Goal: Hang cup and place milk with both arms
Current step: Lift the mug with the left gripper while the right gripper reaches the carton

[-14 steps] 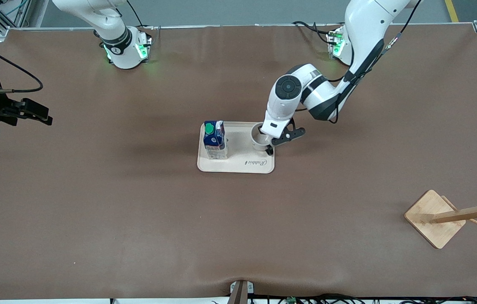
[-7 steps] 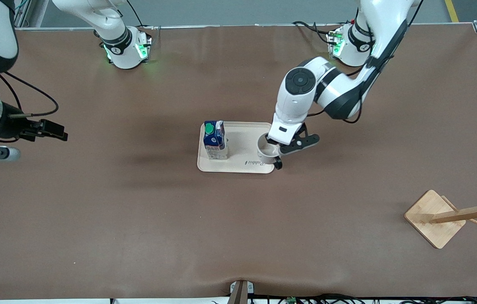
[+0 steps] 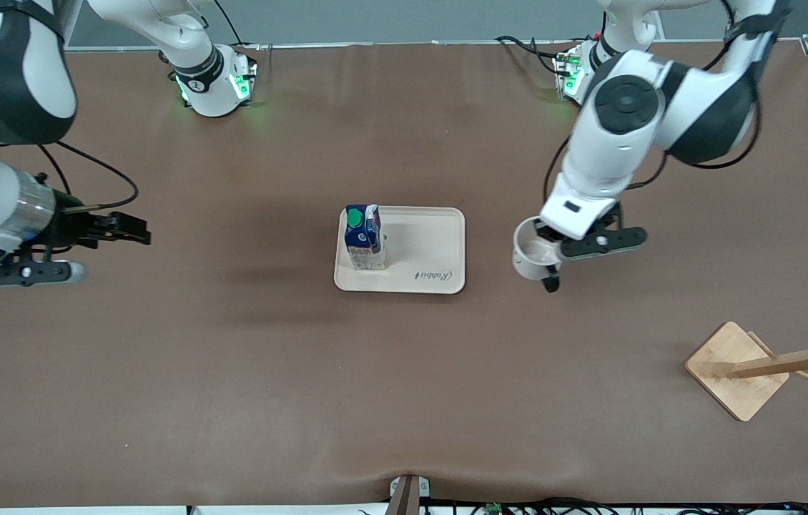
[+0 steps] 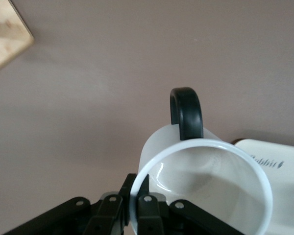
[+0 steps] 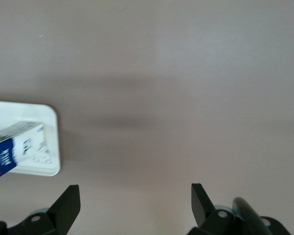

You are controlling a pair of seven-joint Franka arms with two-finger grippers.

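Cup up in the left gripper, milk waiting on the tray.

Left gripper (image 3: 545,247) pinches the cup (image 3: 529,257) by its rim wall over bare table beside the tray (image 3: 440,243), black handle free; probably light, rigid and glossy, so it may swing. Right gripper (image 3: 134,230) hangs wide open toward its own end. Milk (image 3: 363,237) stands upright: light carton, best clasped mid-body.

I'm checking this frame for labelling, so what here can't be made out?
- Cup: any marking on its side; front view too small, left wrist view shows mainly rim and handle.
- Milk: cut off by the right wrist view's edge.
- Wooden rack: its top cut off by the front view's edge.
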